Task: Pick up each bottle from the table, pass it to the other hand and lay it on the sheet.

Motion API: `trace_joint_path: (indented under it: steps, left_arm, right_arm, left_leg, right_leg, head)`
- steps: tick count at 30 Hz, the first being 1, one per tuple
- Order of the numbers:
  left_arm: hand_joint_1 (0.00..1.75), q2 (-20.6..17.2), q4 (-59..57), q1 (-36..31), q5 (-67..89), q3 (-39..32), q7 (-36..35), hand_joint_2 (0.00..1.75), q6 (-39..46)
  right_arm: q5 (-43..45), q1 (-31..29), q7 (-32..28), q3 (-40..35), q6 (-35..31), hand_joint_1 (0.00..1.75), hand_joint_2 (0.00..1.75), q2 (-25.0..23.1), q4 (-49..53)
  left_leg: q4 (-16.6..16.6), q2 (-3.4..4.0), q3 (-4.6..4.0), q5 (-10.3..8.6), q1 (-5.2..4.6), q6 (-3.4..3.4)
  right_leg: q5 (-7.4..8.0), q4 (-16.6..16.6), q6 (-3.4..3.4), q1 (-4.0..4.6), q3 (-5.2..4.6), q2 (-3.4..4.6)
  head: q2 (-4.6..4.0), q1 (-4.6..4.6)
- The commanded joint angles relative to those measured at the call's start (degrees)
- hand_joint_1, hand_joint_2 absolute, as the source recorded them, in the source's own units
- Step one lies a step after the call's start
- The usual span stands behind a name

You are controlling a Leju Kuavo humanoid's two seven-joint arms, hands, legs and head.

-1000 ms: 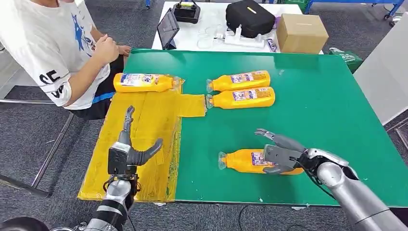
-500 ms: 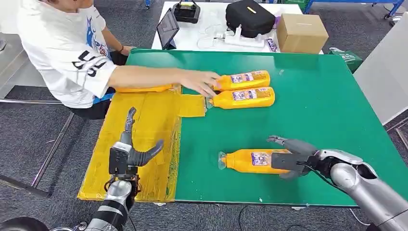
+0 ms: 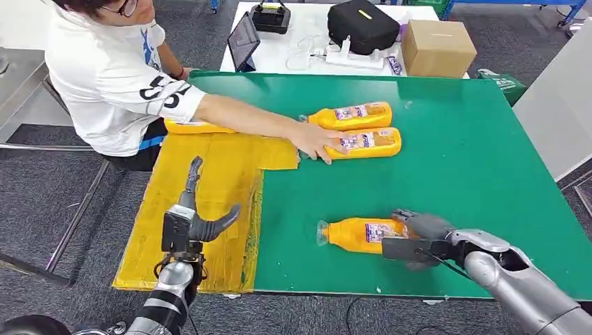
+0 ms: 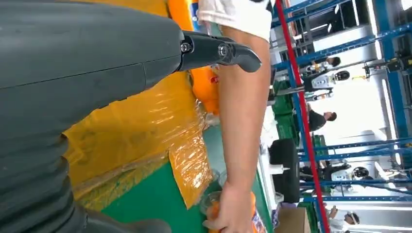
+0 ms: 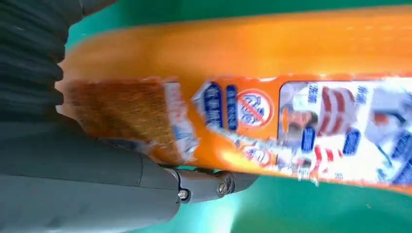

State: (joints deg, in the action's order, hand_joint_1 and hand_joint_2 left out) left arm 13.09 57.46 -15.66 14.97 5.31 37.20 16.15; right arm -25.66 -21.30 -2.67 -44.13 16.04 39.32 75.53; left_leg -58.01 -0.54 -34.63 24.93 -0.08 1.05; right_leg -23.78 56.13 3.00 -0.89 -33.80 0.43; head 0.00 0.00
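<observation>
Right hand (image 3: 412, 241) open at glossy bottle (image 3: 356, 234).

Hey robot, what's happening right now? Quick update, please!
Right hand open at lying orange plastic bottle. Left hand open above yellow plastic sheet. Person's hand on far orange bottle.

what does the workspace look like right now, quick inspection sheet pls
surface: green table, yellow sheet at its left end
job's things: near bottle on green; two far bottles; fourth bottle on sheet
clutter: nothing seen
hands: right hand open at near bottle; left hand empty over sheet
cables: white cable on back table
surroundings: person's hand on a far bottle; bag, box behind
</observation>
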Motion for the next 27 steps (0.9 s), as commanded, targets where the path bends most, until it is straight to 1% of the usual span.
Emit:
trace_joint_path:
  steps: [1,2,5,7,8,10,12,13,14,15,16,17,24,25,26,27]
  left_arm:
    - [0.00,0.1,-4.2,-1.6,-0.1,0.7,-0.6,1.75,0.0]
    - [0.00,0.1,-4.5,-1.7,0.0,0.8,-0.7,1.75,0.0]
    - [0.00,0.1,-4.5,-1.7,0.0,0.8,-0.7,1.75,0.0]
    - [0.00,0.1,-4.5,-1.8,0.0,0.8,-0.7,1.75,0.0]
    - [0.00,0.1,-4.5,-1.8,0.0,0.8,-0.7,1.75,0.0]
    - [0.00,0.1,-4.6,-1.8,0.0,0.8,-0.7,1.75,0.0]
    - [0.00,0.2,-4.6,-1.8,0.1,0.6,-0.7,1.75,0.0]
    - [0.00,0.2,-4.5,-1.8,0.1,0.5,-0.7,1.75,0.0]
    - [0.00,0.2,-4.2,-1.7,0.1,0.4,-0.6,1.75,0.0]
    - [0.00,0.2,-3.8,-1.5,0.1,0.4,-0.6,1.75,-0.2]
    - [0.00,0.2,-3.6,-1.4,0.1,0.4,-0.6,1.75,-0.3]
    - [0.00,0.2,-3.5,-1.3,0.2,0.3,-0.6,1.75,-0.3]
    - [0.00,0.2,-3.4,-1.3,0.2,0.3,-0.6,1.75,-0.3]
    - [0.00,0.2,-3.4,-1.2,0.2,0.3,-0.6,1.75,-0.3]
    - [0.00,0.2,-1.9,-0.1,0.2,-0.3,-0.2,1.75,-0.6]
    - [0.00,0.7,0.2,1.5,0.1,-1.3,-0.4,1.75,-0.8]
  right_arm:
    - [-7.0,-0.5,0.5,-2.0,-3.4,0.00,1.75,-12.4,-17.3]
    - [-7.4,-0.7,0.5,-1.9,-3.6,0.00,1.75,-13.0,-18.2]
    - [-7.4,-0.8,0.5,-1.8,-3.6,0.00,1.75,-13.0,-18.2]
    - [-7.4,-0.8,0.4,-1.7,-3.6,0.00,1.75,-12.9,-18.2]
    - [-7.4,-0.8,0.4,-1.7,-3.6,0.00,1.75,-12.9,-18.2]
    - [-7.5,-0.7,0.2,-1.5,-3.6,0.00,1.75,-12.7,-18.0]
    - [-9.1,-0.6,0.0,-0.6,-3.6,0.00,1.75,-13.9,-18.8]
    - [-9.3,-0.7,-0.1,-0.5,-3.7,0.21,1.75,-14.4,-18.9]
    - [-9.9,-0.7,-0.4,0.0,-4.6,0.33,1.75,-15.1,-19.2]
    - [-9.9,-0.3,-0.9,1.1,-5.4,0.98,1.75,-15.6,-18.9]
    - [-9.8,0.1,-1.4,2.0,-5.9,1.68,1.75,-15.9,-18.2]
    - [-9.5,0.6,-1.7,2.7,-6.2,1.71,1.75,-16.0,-17.5]
    - [-9.4,0.8,-1.8,3.1,-6.4,1.71,1.75,-16.1,-17.1]
    - [-9.0,1.2,-2.2,3.7,-6.7,1.75,1.75,-16.1,-16.4]
    - [-1.6,8.5,-5.9,13.7,-8.0,1.75,1.75,-14.3,-2.0]
    - [-2.8,12.3,-9.0,23.8,-16.6,1.75,1.75,-22.8,3.6]
  left_leg:
    - [0.1,0.11,0.32,0.01,0.16,-0.08]
    - [0.2,0.13,0.41,0.02,0.20,-0.11]
    - [0.1,0.06,0.40,0.01,0.22,-0.08]
    - [0.2,0.09,0.59,-0.01,0.27,-0.13]
    - [0.1,0.11,0.56,0.03,0.21,-0.08]
    - [0.1,0.16,0.66,0.04,0.24,-0.06]
    - [0.1,0.22,0.70,-0.03,0.27,-0.09]
    - [0.1,0.25,0.85,0.10,0.21,-0.06]
    - [0.1,0.27,0.88,0.07,0.24,-0.07]
    - [0.1,0.27,0.97,0.09,0.24,-0.07]
    - [0.1,0.31,1.02,0.12,0.22,-0.06]
    - [0.1,0.31,0.99,0.08,0.25,-0.08]
    - [0.1,0.31,0.97,0.06,0.26,-0.09]
    - [0.1,0.31,0.95,0.04,0.27,-0.10]
    - [0.1,0.28,1.01,0.06,0.27,-0.09]
    - [0.1,0.28,0.92,0.00,0.30,-0.11]
  right_leg:
    - [0.07,-0.3,-0.12,0.17,0.35,0.04]
    - [0.08,-0.3,-0.16,0.22,0.46,0.05]
    - [0.03,-0.2,-0.12,0.23,0.43,-0.01]
    - [0.07,-0.3,-0.20,0.28,0.63,-0.05]
    - [0.03,-0.2,-0.11,0.21,0.55,0.00]
    - [0.06,-0.2,-0.14,0.24,0.63,-0.01]
    - [0.16,-0.3,-0.21,0.27,0.66,0.00]
    - [0.05,-0.2,-0.13,0.20,0.76,0.11]
    - [0.09,-0.2,-0.16,0.24,0.78,0.12]
    - [0.07,-0.2,-0.15,0.23,0.85,0.15]
    - [0.06,-0.2,-0.14,0.21,0.87,0.23]
    - [0.11,-0.2,-0.18,0.25,0.85,0.20]
    - [0.13,-0.2,-0.19,0.25,0.83,0.20]
    - [0.16,-0.3,-0.21,0.27,0.82,0.19]
    - [0.14,-0.2,-0.19,0.27,0.88,0.19]
    - [0.19,-0.3,-0.24,0.30,0.79,0.16]
  head:
    - [0.00,0.00]
    - [0.00,0.04]
    - [0.00,0.04]
    - [0.00,0.04]
    - [0.00,0.00]
    - [0.00,0.02]
    - [0.00,0.05]
    - [0.00,0.02]
    - [0.00,0.04]
    - [0.00,0.04]
    - [0.00,0.02]
    - [0.00,0.04]
    - [0.00,0.04]
    - [0.00,0.04]
    - [0.00,0.04]
    - [0.00,0.04]
